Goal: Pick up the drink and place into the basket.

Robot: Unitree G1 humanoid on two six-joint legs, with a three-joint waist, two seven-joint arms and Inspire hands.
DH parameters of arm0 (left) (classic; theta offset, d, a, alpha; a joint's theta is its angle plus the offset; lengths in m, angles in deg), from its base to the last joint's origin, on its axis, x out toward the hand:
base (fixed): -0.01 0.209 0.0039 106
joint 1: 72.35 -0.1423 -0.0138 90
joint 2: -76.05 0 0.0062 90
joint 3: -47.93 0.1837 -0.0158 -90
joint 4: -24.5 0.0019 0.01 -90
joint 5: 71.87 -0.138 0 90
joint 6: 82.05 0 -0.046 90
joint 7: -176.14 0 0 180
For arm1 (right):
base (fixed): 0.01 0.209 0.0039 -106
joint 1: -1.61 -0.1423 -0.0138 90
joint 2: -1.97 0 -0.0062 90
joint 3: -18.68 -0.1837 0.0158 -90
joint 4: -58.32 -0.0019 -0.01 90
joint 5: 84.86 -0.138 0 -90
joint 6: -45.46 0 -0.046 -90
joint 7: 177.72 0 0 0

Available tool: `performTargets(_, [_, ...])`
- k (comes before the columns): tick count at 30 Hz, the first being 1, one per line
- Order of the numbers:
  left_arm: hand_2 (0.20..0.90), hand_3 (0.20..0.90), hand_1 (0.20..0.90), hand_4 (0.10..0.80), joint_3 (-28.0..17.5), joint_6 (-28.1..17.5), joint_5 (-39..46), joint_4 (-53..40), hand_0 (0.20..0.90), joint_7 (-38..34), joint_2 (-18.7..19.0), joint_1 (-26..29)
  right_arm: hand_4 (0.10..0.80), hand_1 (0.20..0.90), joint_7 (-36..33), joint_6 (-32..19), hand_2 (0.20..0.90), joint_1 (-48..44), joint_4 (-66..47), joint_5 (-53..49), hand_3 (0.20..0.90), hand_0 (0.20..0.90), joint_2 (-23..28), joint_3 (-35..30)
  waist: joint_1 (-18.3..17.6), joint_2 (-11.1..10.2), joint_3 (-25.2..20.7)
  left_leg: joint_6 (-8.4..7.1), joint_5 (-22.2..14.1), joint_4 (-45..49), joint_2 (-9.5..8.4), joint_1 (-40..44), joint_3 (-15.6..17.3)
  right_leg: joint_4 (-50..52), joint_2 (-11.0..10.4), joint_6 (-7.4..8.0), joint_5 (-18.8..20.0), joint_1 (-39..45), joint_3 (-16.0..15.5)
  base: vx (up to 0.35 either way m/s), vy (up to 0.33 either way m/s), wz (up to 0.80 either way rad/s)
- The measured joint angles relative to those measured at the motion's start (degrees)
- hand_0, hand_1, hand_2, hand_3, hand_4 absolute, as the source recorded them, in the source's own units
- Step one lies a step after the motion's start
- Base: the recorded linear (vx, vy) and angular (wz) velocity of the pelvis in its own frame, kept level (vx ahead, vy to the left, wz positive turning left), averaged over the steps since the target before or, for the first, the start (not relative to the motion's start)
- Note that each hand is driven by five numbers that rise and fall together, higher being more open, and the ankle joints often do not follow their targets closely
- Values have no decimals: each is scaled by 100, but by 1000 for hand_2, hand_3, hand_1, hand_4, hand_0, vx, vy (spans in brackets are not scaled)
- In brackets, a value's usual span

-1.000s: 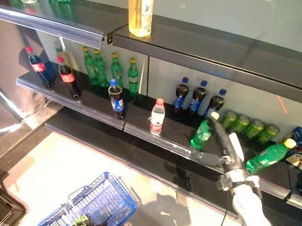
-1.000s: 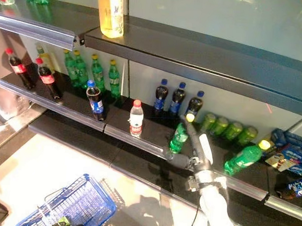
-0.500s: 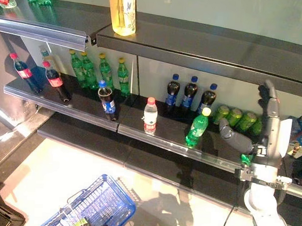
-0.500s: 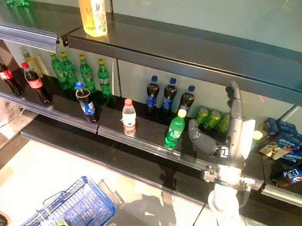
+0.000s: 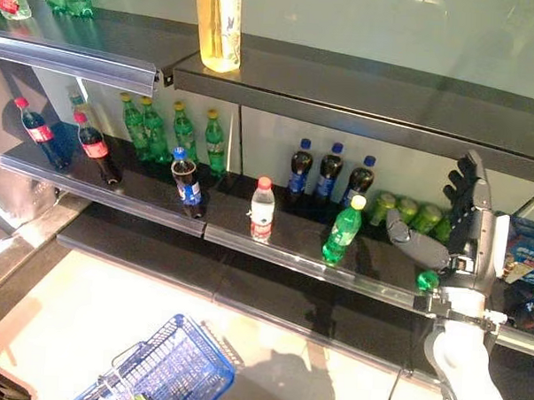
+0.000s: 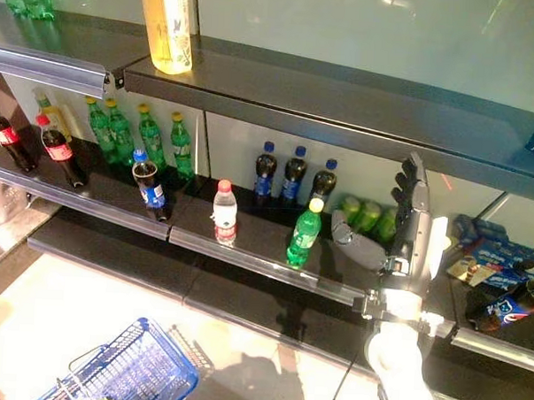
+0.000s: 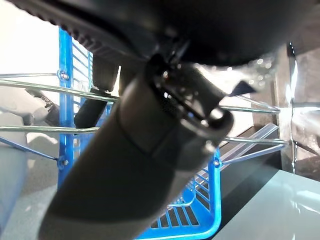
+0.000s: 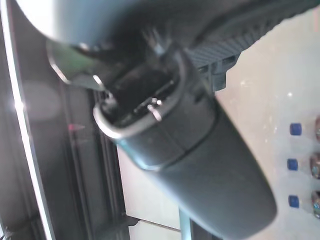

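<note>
1. The right hand (image 5: 468, 228) is shown raised before the middle shelf (image 5: 274, 246), fingers straight and spread, thumb held out toward the robot's left; nothing is held.
2. The green bottle (image 5: 342, 231), judged the likeliest drink, is seen upright near the shelf's front edge, its long axis vertical, just to the robot's left of the thumb and apart from it.
3. A sideways approach toward the left is judged necessary for the bottle to be enclosed.
4. The blue basket (image 5: 175, 370) is shown low on the left, well apart from the bottle; the left hand (image 7: 140, 145) is seen at its wire handle, its grip not discernible.
</note>
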Motion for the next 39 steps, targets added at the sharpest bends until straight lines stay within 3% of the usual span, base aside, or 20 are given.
performTargets(5, [300,200,300,100,340,-17,203,-67,300,0,-3,134,800,900,14,342,900,25,775,-204,900,900,-1,420,93,208,236,18,18,166,-27,-319,-40,282,-23,4,-72,-397,7,-111,36,4])
performTargets(9, [300,200,300,100,752,-169,480,-472,300,12,-50,589,800,900,-180,342,900,-204,811,-357,900,900,9,405,107,477,1079,59,-8,752,-73,-1058,-201,855,-113,-35,-136,-1023,8,-173,24,16])
performTargets(12, [300,200,300,100,907,-341,625,-701,300,11,-19,874,800,900,-357,335,900,-650,921,-445,900,900,8,476,109,491,1646,88,-59,1146,-88,-1514,-192,1453,-189,-82,-294,-1595,138,-141,36,-2])
performTargets(18, [300,200,300,100,1172,-502,857,-925,300,-31,157,1151,800,900,-904,122,900,-1110,1011,-623,900,900,-13,519,103,317,2232,173,-174,1711,-180,-2113,-112,2377,-424,-122,-588,-2434,359,-79,40,-5])
performTargets(28, [300,200,300,100,1444,-616,1109,-1142,300,-83,220,1274,800,900,-1460,110,900,-2017,1011,-616,900,900,-3,524,162,485,2511,202,-189,1996,-193,-2543,-55,2658,-445,-144,-562,-2981,604,-25,20,-5])
performTargets(39, [300,200,300,100,1504,-619,1103,-1149,300,-81,199,1492,800,900,-1819,308,900,-3236,1022,-617,900,900,15,493,344,563,2628,192,-180,2011,-183,-2593,-52,2716,-434,-133,-546,-3044,598,1,-5,-1])
